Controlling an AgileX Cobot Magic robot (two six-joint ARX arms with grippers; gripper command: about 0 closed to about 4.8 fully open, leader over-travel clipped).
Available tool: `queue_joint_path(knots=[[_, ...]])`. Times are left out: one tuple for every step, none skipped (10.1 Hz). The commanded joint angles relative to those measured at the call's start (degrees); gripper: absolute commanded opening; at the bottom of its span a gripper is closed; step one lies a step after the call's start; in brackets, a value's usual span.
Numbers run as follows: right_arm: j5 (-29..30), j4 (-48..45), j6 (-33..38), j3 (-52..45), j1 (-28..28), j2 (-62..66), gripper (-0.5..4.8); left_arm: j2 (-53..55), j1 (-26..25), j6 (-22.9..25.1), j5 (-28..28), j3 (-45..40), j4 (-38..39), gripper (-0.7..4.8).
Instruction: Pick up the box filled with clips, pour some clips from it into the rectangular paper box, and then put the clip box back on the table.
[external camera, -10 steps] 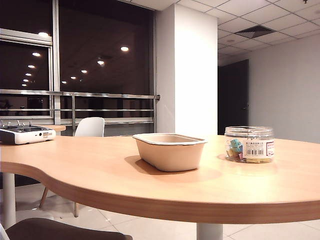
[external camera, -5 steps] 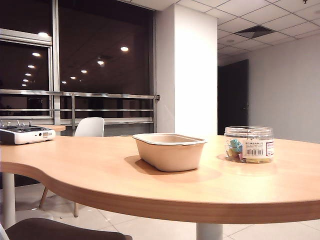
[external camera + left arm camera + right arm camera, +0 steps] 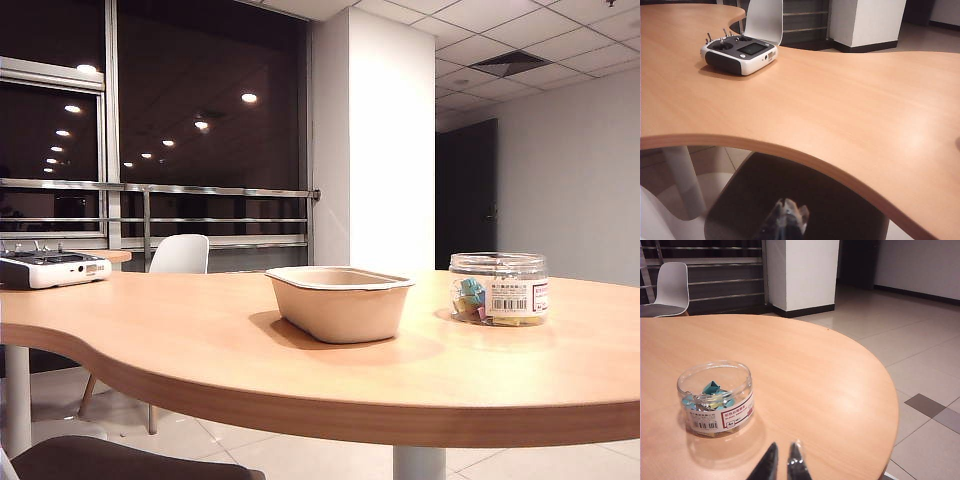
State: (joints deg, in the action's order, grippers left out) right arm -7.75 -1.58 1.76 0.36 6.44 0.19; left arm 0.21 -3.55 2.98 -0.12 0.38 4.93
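Observation:
The box filled with clips (image 3: 498,290) is a clear round jar with a barcode label, standing upright on the table (image 3: 200,340) at the right. Multicoloured clips (image 3: 710,397) lie in its bottom. The rectangular paper box (image 3: 340,303), a beige tray, stands left of it near the table's middle; its inside is hidden. My right gripper (image 3: 784,450) hovers over the table (image 3: 815,380) short of the jar (image 3: 715,399), its tips a narrow gap apart with nothing between them. My left gripper (image 3: 789,206) is shut and empty, off the table's curved edge. Neither gripper shows in the exterior view.
A white remote controller (image 3: 739,54) lies on the tabletop far to the left. A dark chair seat (image 3: 790,190) sits below the left gripper, and a white chair (image 3: 180,254) stands behind the table. The table's rounded edge (image 3: 885,415) drops to tiled floor beside the right gripper.

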Motion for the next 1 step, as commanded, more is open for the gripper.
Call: queue_joint_path(knots=[[-0.1, -0.8, 0.2, 0.1, 0.0, -0.1, 0.36, 0.0, 0.0, 0.0, 0.1, 0.0, -0.7, -0.04]])
